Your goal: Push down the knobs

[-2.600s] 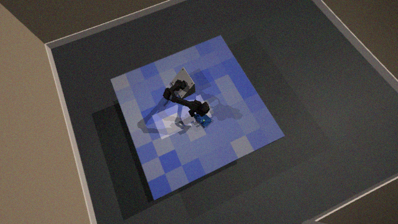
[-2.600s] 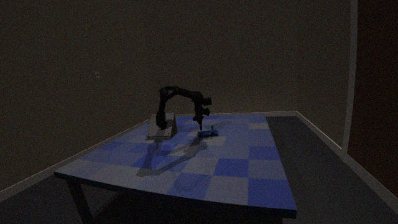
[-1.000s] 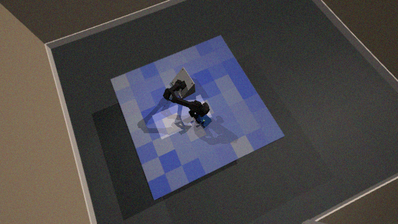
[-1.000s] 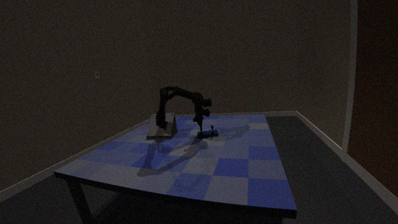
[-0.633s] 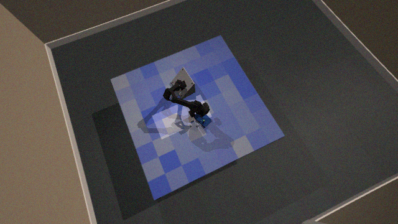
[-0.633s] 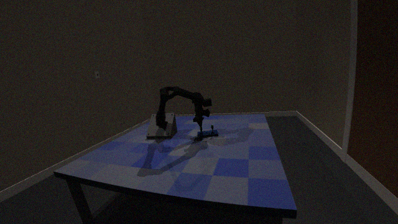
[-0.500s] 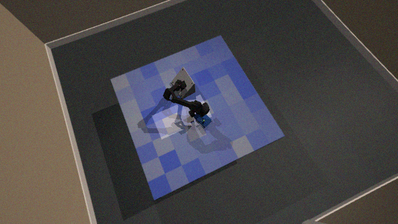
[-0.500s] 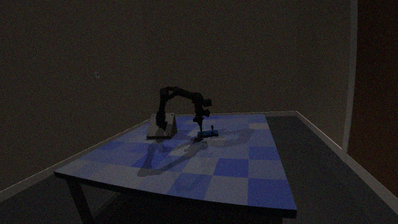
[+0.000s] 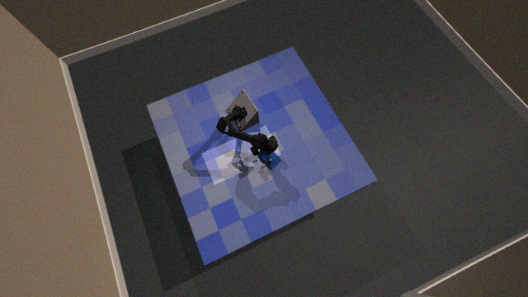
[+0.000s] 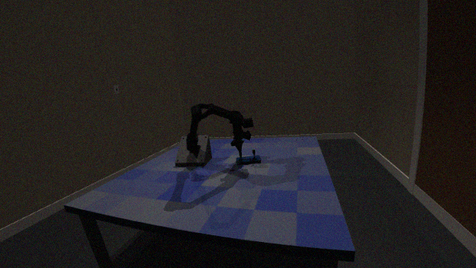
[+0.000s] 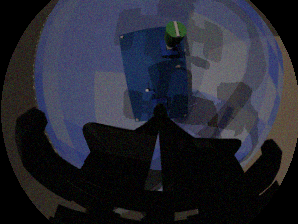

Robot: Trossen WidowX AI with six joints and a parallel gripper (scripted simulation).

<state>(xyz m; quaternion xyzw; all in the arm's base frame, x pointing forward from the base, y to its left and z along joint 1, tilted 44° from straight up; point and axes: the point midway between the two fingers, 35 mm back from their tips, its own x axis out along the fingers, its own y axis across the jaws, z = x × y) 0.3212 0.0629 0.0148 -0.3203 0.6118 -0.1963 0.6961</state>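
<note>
The blue circuit board (image 9: 274,164) (image 10: 245,160) (image 11: 137,65) stands on the table. A green knob with a white line (image 11: 175,30) (image 10: 253,152) stands high over the board's far right corner in the wrist view, with a gap below its cap. My gripper (image 11: 160,109) (image 10: 240,157) is shut with nothing seen between its fingers. Its tips point down at the board's near end, very close to it. The second knob is not seen; the fingertips cover that spot. Whether they touch it cannot be told.
The arm's base stands on a grey slanted mount (image 9: 249,105) (image 10: 202,150), behind the board in the top view. The table (image 9: 322,194) (image 10: 275,231) has a blue and grey checkered top. Arm shadows fall across the table and the board.
</note>
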